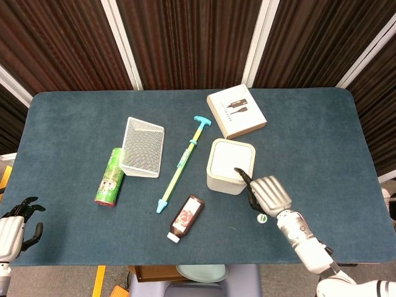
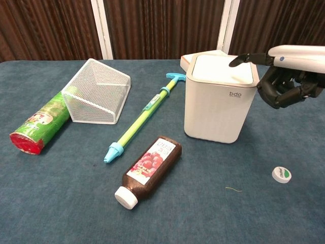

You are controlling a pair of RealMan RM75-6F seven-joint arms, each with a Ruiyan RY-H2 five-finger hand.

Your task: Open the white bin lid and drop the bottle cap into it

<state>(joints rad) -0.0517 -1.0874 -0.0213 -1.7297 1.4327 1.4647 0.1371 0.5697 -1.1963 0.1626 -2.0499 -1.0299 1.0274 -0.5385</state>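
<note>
The white bin (image 1: 231, 166) stands upright mid-table with its lid (image 2: 223, 68) closed. The small white and green bottle cap (image 1: 262, 218) lies on the cloth to the bin's front right, also in the chest view (image 2: 281, 174). My right hand (image 1: 266, 193) hovers beside the bin's right front corner, above and behind the cap, holding nothing. One finger (image 2: 238, 60) reaches out over the lid's right edge while the others curl loosely below the palm (image 2: 284, 84). My left hand (image 1: 13, 230) hovers empty at the table's near left corner, far from both.
A brown sauce bottle (image 1: 186, 218) lies left of the cap, and a blue-green pump rod (image 1: 182, 162) beside the bin. A wire basket (image 1: 143, 147) and a green can (image 1: 110, 176) sit further left. A flat box (image 1: 236, 111) lies behind the bin.
</note>
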